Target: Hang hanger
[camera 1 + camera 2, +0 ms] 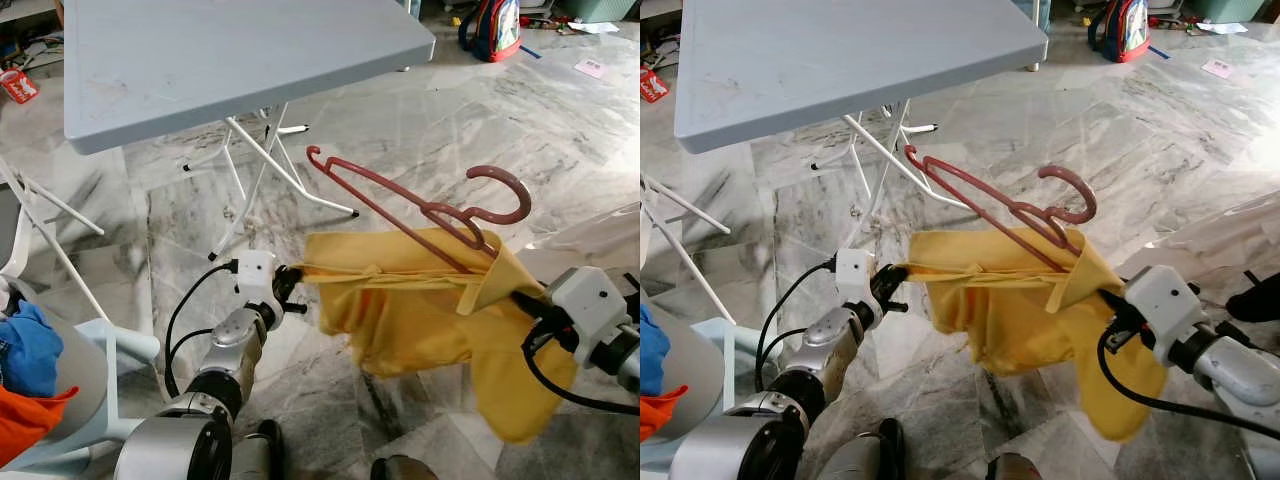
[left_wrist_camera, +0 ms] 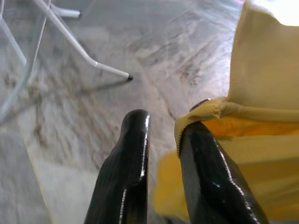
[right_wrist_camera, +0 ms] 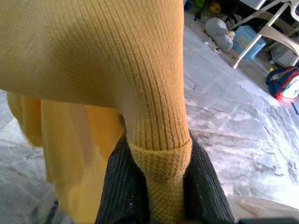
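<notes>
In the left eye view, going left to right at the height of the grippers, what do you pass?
blue cloth → left gripper, open, with the shirt's edge looped over one finger → yellow shirt draped on the reddish hanger → right gripper, shut on the shirt's collar.

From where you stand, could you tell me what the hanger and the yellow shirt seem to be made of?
The hanger looks like moulded plastic, reddish-brown with a dull sheen and rounded edges. The yellow shirt looks like a soft knit, probably cotton: its collar shows ribbing in the right wrist view, and it drapes limply.
</notes>
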Tool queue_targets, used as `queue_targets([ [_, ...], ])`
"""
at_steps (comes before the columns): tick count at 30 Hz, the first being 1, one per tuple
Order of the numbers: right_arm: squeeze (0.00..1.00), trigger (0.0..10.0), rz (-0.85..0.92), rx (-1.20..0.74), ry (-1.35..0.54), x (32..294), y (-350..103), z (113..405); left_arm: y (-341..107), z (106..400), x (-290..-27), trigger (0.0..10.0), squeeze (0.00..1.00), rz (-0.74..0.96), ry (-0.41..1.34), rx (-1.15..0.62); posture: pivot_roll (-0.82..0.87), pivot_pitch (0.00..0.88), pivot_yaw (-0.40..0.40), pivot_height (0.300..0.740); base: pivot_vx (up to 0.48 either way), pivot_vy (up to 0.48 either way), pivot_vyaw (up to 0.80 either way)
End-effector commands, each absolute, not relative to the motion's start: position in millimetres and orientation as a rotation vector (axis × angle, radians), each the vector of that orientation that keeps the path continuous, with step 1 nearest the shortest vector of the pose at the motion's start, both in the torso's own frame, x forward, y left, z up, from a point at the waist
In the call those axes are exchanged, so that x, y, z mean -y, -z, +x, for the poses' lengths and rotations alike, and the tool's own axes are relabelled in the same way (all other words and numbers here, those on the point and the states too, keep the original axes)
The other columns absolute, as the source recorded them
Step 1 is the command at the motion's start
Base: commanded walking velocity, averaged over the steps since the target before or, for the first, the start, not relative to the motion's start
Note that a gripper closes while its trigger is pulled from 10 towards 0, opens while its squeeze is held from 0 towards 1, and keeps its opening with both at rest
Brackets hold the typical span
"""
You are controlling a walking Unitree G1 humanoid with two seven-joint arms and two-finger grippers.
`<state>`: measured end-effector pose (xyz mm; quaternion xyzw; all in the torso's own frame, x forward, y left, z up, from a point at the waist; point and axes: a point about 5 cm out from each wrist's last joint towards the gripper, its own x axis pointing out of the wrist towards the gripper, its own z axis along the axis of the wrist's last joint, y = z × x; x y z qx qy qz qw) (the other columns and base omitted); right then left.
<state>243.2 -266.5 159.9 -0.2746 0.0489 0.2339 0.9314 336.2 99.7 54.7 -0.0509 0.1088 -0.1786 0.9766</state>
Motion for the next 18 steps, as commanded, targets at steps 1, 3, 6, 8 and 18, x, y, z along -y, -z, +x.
queue_targets([
  [1, 0.0, 10.0, -0.6, -0.096, -0.441, 276, -168, 244, -51, 332, -112, 10.0, 1.0, -0.038, 0.368, -0.205, -0.22, 0.208, 0.04, 0.74, 0.0, 0.0, 0.0],
  [3, 0.0, 10.0, -0.622, -0.106, -0.458, 274, -165, 247, -52, 331, -113, 10.0, 1.0, 0.021, 0.407, -0.181, -0.22, 0.209, 0.038, 0.74, 0.0, 0.0, 0.0],
  [6, 0.0, 10.0, -0.663, -0.117, -0.488, 272, -164, 251, -51, 326, -119, 10.0, 1.0, 0.111, 0.469, -0.156, -0.22, 0.21, 0.037, 0.74, 0.0, 0.0, 0.0],
  [8, 0.0, 10.0, -0.666, -0.118, -0.491, 272, -164, 252, -50, 325, -120, 10.0, 1.0, 0.122, 0.477, -0.153, -0.22, 0.21, 0.037, 0.74, 0.0, 0.0, 0.0],
  [18, 0.0, 10.0, -0.704, -0.123, -0.517, 267, -160, 258, -47, 309, -121, 10.0, 1.0, 0.165, 0.671, -0.086, -0.2, 0.207, 0.031, 0.74, 0.0, 0.0, 0.0],
])
